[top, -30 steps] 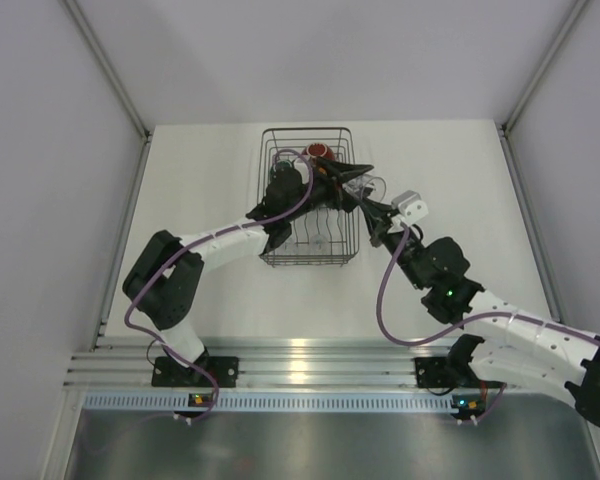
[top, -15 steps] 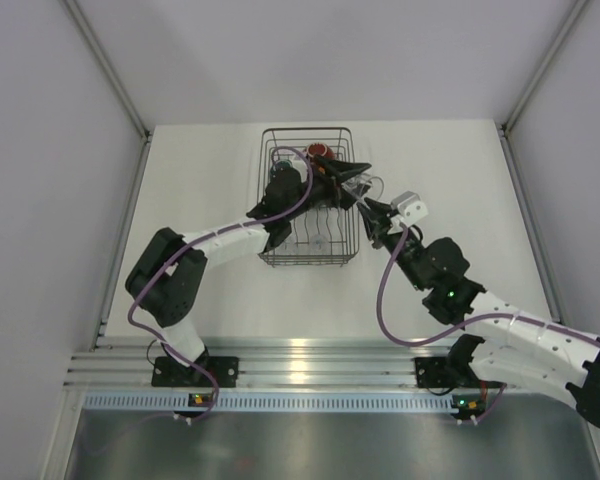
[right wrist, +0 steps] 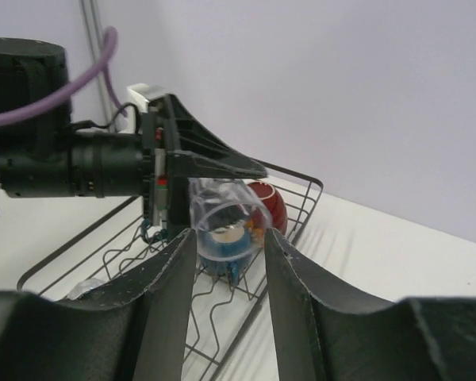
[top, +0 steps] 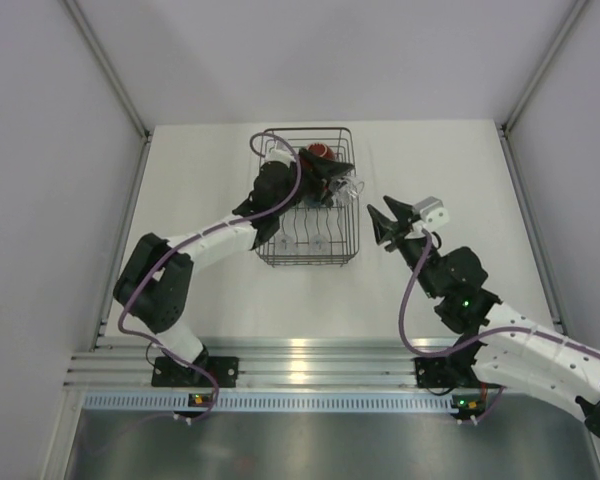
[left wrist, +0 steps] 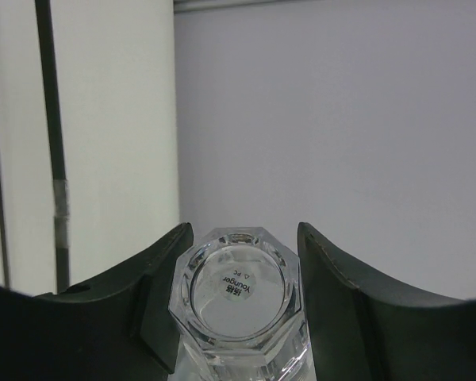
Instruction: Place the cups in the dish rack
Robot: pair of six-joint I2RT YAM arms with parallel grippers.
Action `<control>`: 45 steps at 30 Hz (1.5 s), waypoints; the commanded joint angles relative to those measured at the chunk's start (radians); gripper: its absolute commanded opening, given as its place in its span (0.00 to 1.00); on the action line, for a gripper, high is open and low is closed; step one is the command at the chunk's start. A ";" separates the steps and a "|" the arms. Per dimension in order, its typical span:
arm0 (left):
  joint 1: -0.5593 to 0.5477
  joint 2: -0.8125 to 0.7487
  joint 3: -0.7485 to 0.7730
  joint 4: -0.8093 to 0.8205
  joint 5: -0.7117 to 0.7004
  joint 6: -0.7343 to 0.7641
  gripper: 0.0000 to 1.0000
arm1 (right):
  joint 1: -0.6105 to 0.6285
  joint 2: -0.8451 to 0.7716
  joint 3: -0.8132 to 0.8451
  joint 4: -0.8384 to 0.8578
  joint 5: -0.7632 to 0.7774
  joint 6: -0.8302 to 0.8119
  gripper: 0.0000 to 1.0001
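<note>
A tiny clear glass lies on its side between my left gripper's fingers, which are shut on it. In the top view that left gripper holds the glass over the right side of the dish rack. My right gripper stands open to the right of the rack, apart from the glass. From the right wrist, the held glass shows just beyond my open right gripper. Behind it a red cup and a teal mug sit in the rack.
The red cup lies at the far end of the rack. Another clear glass rests on the rack's wire floor near its front. White tabletop stretches right of the rack, and grey walls close in the sides and back.
My right gripper opened, let go of the clear glass and drew back to the right. The left gripper kept hold of the glass and shifted slightly left and farther over the rack.
</note>
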 commanded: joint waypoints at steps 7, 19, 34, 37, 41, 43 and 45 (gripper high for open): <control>-0.056 -0.303 -0.170 -0.069 -0.186 0.536 0.00 | 0.012 -0.146 -0.044 -0.052 0.133 0.000 0.42; -0.318 -0.326 -0.211 -0.068 -0.510 0.990 0.00 | 0.012 -0.221 -0.063 -0.098 0.198 0.038 0.42; -0.375 -0.165 -0.250 0.066 -0.631 1.101 0.00 | 0.012 -0.321 -0.084 -0.180 0.248 0.061 0.42; -0.375 -0.144 -0.254 0.104 -0.624 1.109 0.00 | 0.012 -0.329 -0.084 -0.190 0.248 0.060 0.42; -0.375 -0.113 -0.250 0.124 -0.630 1.116 0.00 | 0.012 -0.333 -0.087 -0.194 0.247 0.061 0.43; -0.374 -0.098 -0.251 0.145 -0.633 1.132 0.00 | 0.012 -0.330 -0.089 -0.194 0.247 0.063 0.43; -0.374 -0.083 -0.251 0.159 -0.634 1.138 0.00 | 0.012 -0.330 -0.089 -0.199 0.245 0.064 0.43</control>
